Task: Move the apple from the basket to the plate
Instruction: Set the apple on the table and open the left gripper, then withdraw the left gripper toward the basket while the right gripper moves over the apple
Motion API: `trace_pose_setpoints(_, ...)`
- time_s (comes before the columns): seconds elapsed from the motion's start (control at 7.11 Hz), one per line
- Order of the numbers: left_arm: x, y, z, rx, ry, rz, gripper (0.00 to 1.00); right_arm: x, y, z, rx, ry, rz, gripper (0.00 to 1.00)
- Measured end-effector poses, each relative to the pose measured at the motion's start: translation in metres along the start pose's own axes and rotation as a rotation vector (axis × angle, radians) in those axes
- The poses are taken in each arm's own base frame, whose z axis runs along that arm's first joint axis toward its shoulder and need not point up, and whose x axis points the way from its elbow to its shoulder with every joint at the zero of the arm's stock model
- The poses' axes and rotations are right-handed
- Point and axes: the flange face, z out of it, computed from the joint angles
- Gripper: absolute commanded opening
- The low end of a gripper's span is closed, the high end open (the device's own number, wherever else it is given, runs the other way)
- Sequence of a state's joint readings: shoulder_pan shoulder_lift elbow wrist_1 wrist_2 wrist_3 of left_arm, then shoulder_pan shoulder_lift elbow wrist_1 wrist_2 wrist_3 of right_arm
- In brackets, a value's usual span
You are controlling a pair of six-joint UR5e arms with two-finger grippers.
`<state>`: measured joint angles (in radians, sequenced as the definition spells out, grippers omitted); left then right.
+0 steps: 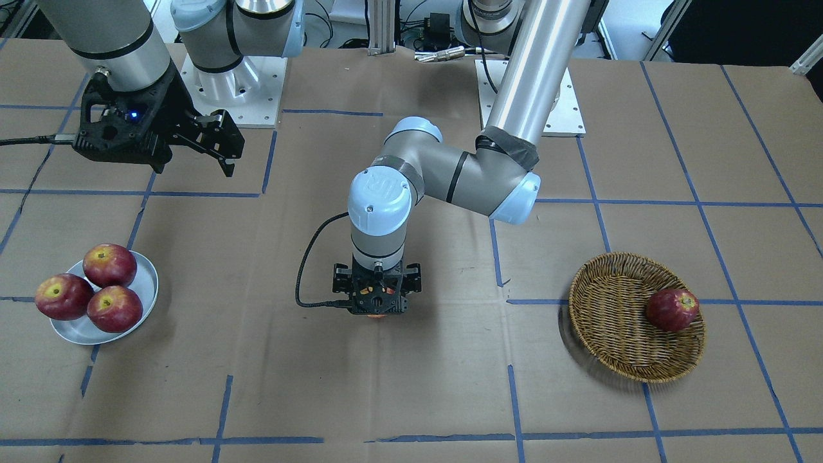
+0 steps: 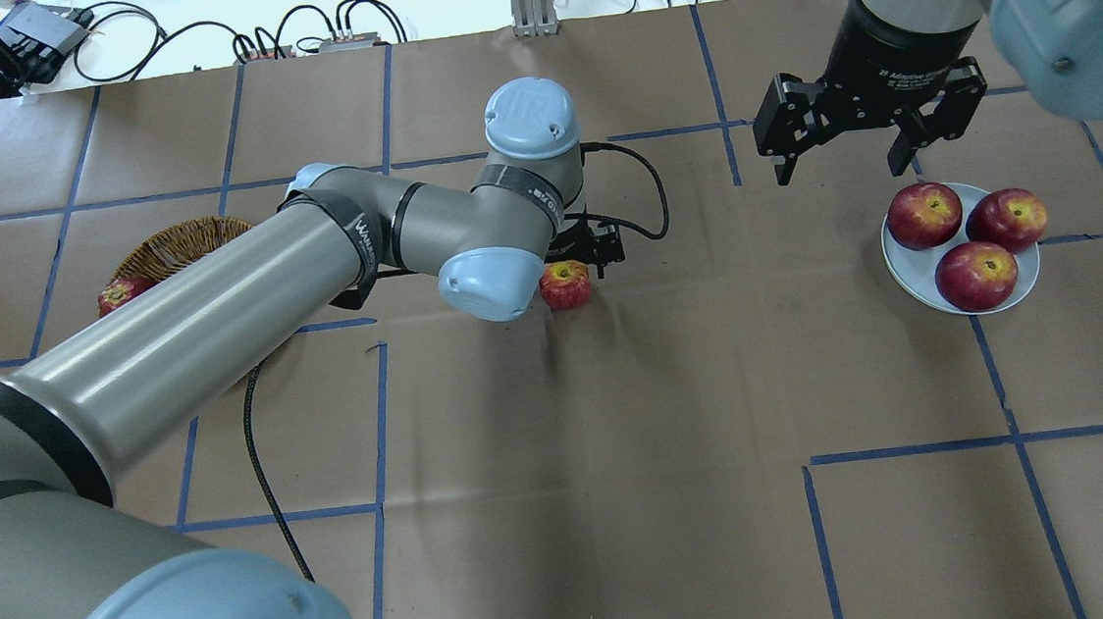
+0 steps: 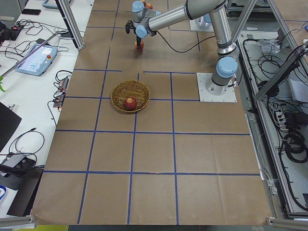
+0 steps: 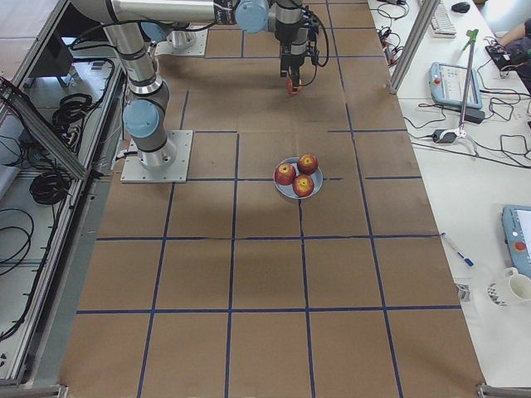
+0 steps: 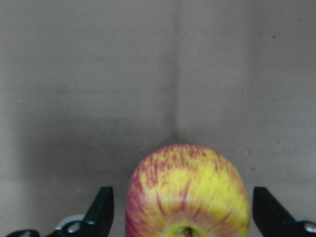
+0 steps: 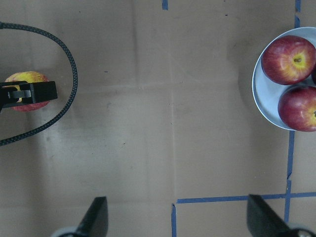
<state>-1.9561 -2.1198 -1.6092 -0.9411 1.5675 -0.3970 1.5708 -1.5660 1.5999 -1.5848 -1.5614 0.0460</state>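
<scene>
— Progress, front view?
— Apple (image 1: pixel 376 316) is out of the basket (image 1: pixel 604 334) and apparently rests mid-table under the left gripper (image 1: pixel 377 308); the plate (image 1: pixel 149 281) is not reached.
— Overhead?
— Right gripper (image 2: pixel 841 167) is spread and empty. "UR" shows on the wrist cap (image 2: pixel 530 106).
— Left wrist?
— Fingers (image 5: pixel 102 210) are released, flanking the apple.

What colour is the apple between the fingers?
The apple is yellow, streaked red; best in left wrist view.

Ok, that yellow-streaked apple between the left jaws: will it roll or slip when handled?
The apple is round and smooth-skinned, so it probably rolls if nudged and could slip from a light pinch. Its skin looks taut, so likely firm enough for a steady squeeze.
</scene>
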Motion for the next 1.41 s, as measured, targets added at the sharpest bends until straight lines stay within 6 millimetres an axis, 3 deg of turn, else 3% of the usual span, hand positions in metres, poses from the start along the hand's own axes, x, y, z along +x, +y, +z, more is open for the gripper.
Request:
trace_pose_setpoints(0.28, -0.026, -0.005, -0.062, 0.009, -0.011, 0.070, 0.99, -0.001, -0.001, 0.000, 0.002, -0.005, 0.000, 1.00)
trace_pose_setpoints(0.42, -0.052, -0.004, -0.101, 0.004, -0.029, 0.118, 0.99, -0.001, -0.001, 0.000, 0.002, -0.007, 0.000, 1.00)
trace_pose_setpoints(0.7, -0.121, 0.007, -0.177, -0.017, -0.045, 0.177, 0.99, -0.002, -0.003, 0.000, 0.008, -0.008, 0.000, 1.00)
trace_pose_setpoints(0.98, -0.199, 0.036, -0.242, -0.045, -0.042, 0.202, 0.99, -0.016, -0.007, 0.001, 0.019, -0.010, -0.002, 1.00)
trace_pose_setpoints(1.12, -0.226, 0.053, -0.265, -0.051, -0.042, 0.201, 0.99, -0.040, -0.011, 0.004, 0.028, -0.011, 0.004, 1.00)
trace_pose_setpoints(1.41, -0.241, 0.079, -0.297, -0.027, -0.043, 0.198, 0.99, -0.112, -0.029, 0.014, 0.036, -0.013, 0.034, 1.00)
